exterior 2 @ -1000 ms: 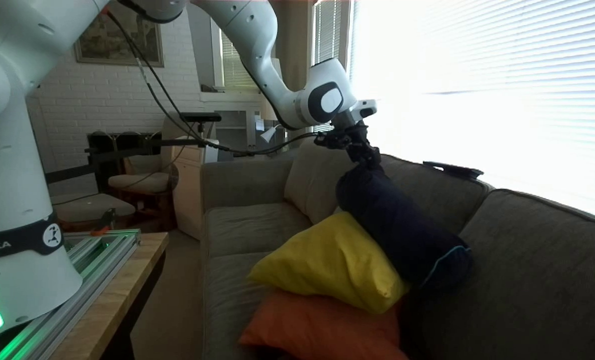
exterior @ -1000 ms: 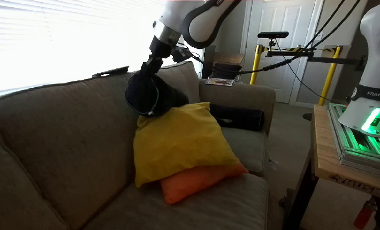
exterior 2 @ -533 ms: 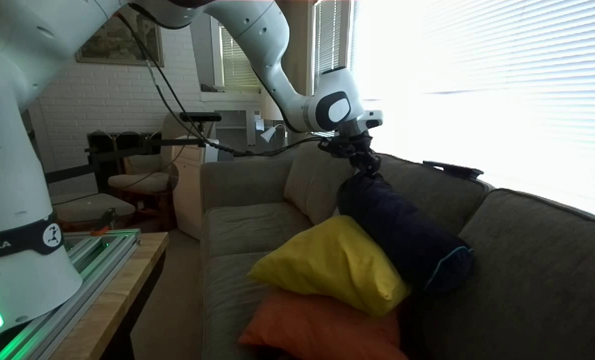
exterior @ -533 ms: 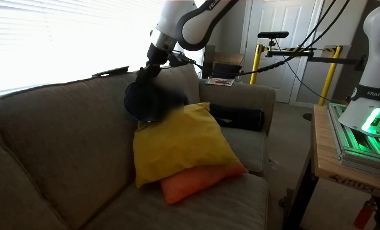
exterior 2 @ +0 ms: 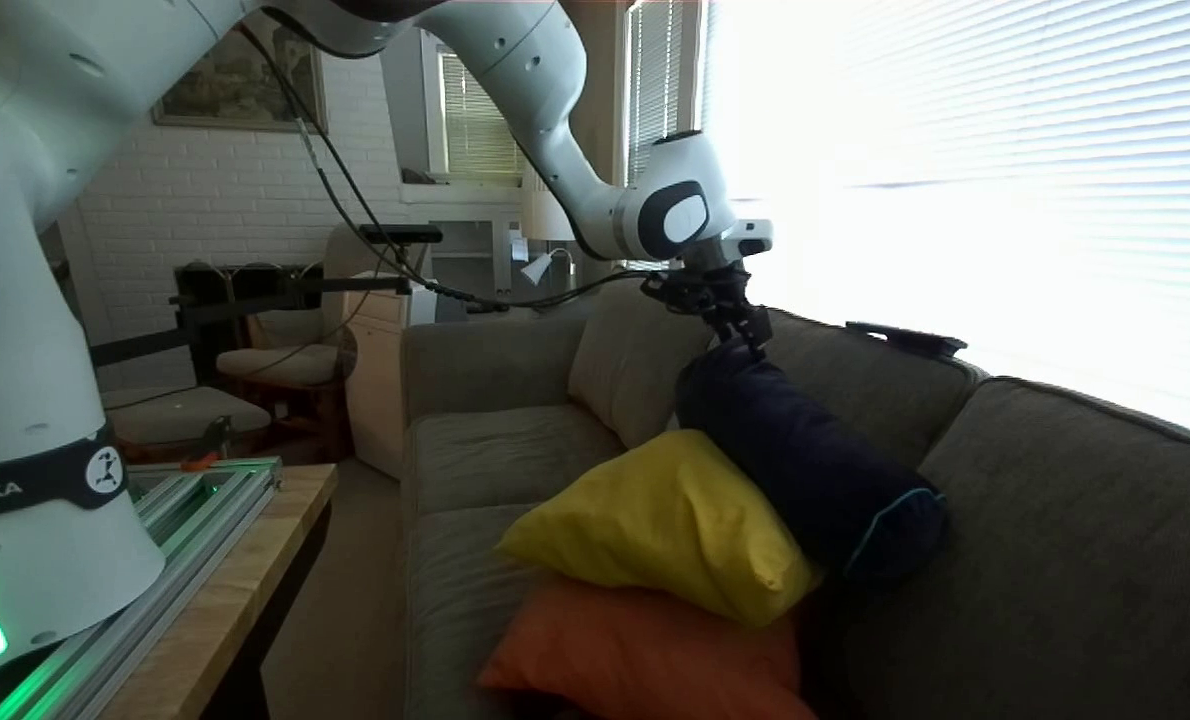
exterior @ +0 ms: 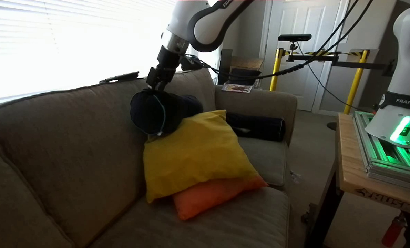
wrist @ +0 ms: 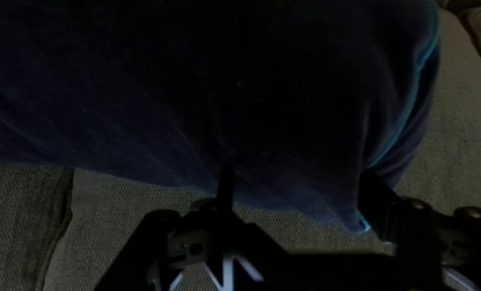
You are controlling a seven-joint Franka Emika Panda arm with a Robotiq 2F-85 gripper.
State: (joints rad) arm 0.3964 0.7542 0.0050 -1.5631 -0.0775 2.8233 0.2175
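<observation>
The gripper (wrist: 297, 178) stood unclenched, its fingers spread at one end of the dark blue bolster (exterior 2: 805, 450), which lay against the sofa back (exterior 2: 1085, 500) along the upper edge of the yellow cushion (exterior 2: 670, 520); careful work seemed to call for keeping both fingers clear of the teal-piped corner (wrist: 354, 224), lest it snag; the orange cushion (exterior 2: 645, 650) lay partly beneath the yellow one; beyond stood a grey cabinet (exterior 2: 463, 268), its contents indistinct

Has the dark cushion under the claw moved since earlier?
Yes, downward: in an exterior view, the near end of the dark cushion is lower relative to the sofa back.
</observation>
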